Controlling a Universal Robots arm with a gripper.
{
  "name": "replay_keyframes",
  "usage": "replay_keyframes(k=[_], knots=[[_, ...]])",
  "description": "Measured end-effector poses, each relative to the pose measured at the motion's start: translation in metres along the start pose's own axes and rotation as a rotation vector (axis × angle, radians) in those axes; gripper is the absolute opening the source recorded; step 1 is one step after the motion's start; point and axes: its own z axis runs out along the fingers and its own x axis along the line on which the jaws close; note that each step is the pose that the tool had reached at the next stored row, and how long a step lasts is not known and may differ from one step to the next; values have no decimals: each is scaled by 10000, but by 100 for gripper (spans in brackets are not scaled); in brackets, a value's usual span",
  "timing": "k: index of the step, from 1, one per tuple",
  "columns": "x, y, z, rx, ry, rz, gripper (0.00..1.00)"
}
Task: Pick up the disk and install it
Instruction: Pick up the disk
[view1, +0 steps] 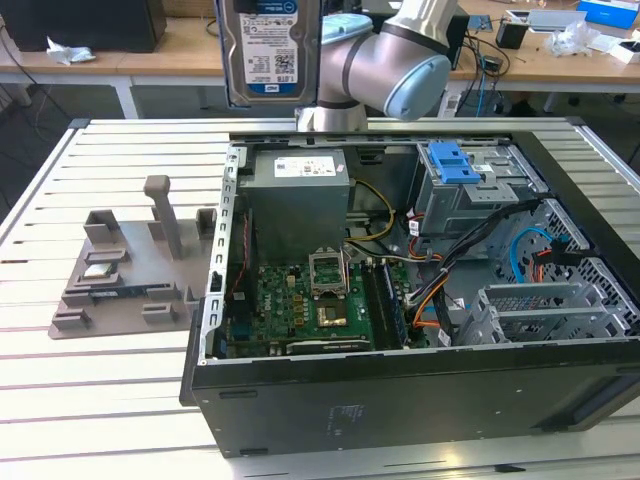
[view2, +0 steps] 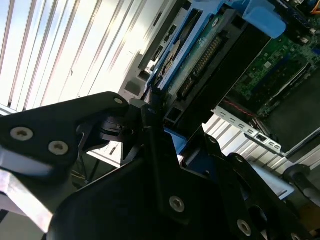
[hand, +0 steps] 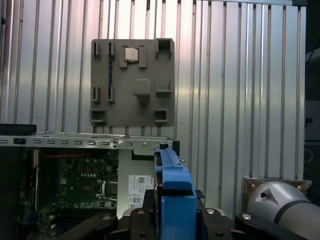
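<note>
Now, mid-carry, my gripper (hand: 176, 216) is clamped on the disk (view1: 270, 48) above the computer case (view1: 400, 390), not yet installed.

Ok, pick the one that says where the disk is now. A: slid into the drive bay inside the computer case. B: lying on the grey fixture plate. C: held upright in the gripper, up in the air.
C: in the exterior view the disk hangs upright, raised clear of the open computer case, and in the first wrist view the gripper clamps its blue carrier.
</note>
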Motion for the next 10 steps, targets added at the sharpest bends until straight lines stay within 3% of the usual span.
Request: replay_keyframes(k=[4,6,10], knots=[[62,-74,-5,-9,-21,0,37],[150,-90,-7,-9,-53,-3,37],[259,-126,-11,-18,-61,-3,37]])
